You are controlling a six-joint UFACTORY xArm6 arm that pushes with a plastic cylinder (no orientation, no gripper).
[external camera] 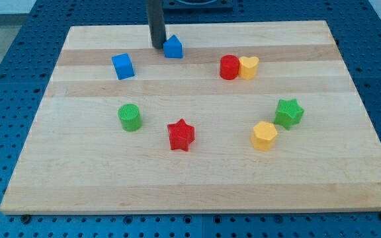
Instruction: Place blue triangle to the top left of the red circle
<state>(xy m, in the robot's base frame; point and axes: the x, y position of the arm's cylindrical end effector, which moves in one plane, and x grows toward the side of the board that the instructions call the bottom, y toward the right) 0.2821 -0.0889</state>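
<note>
Touching blue triangle's left: my tip.

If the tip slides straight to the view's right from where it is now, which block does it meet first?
My tip sits just left of the blue triangle, nearly touching, so it would probably meet that first. The red circle lies farther right and lower.

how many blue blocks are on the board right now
2. The blue triangle sits near the view's top, touching my tip on its left; the blue cube lies lower left. None appear hidden.
</note>
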